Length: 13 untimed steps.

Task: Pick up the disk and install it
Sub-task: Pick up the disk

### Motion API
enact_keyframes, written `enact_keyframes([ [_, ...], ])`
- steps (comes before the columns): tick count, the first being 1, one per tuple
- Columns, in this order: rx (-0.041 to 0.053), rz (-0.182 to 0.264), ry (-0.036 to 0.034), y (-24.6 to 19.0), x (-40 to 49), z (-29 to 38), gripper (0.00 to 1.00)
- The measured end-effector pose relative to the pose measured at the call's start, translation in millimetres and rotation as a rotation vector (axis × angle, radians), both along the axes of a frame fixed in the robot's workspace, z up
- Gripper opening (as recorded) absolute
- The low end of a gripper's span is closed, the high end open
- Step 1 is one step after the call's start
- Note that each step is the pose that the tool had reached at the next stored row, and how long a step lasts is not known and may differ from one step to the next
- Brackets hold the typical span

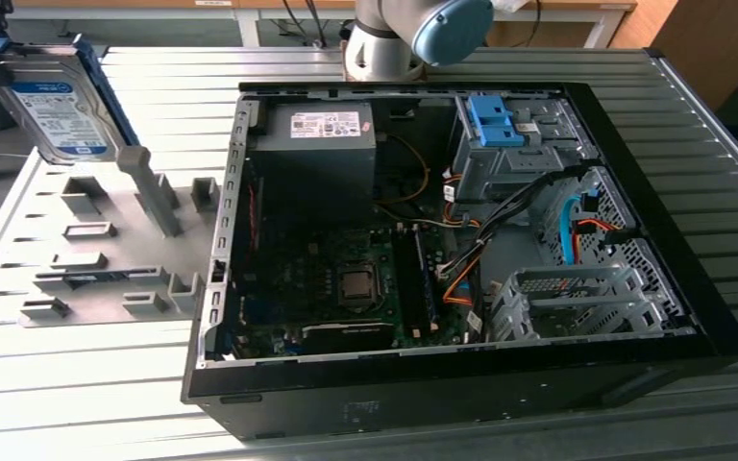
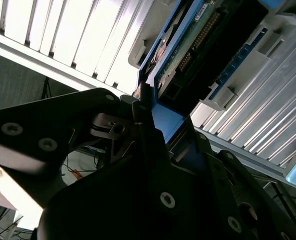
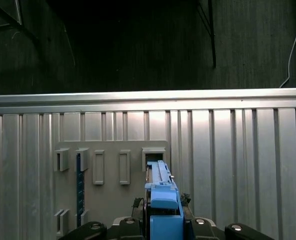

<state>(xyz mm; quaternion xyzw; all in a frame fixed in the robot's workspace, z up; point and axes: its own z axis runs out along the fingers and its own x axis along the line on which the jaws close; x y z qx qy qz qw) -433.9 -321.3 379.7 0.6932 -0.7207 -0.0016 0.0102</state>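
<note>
Blue-railed disk [image 1: 64, 101] hangs on end, clamped in your gripper [image 3: 164, 212], well to the exterior view's left of the case [image 1: 472, 399].

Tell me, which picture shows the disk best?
The exterior view: the disk shows nearly whole, its white-and-blue label facing the camera. The second wrist view shows its green circuit-board side up close, partly cut off. The first wrist view sees it edge-on, blue rail foremost.
</note>
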Motion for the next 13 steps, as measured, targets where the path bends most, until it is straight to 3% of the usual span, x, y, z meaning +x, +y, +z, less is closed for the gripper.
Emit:
enact_keyframes([
  [13,0.0,0.0,-0.0001,0.1,0.0,3.2,0.36],
])
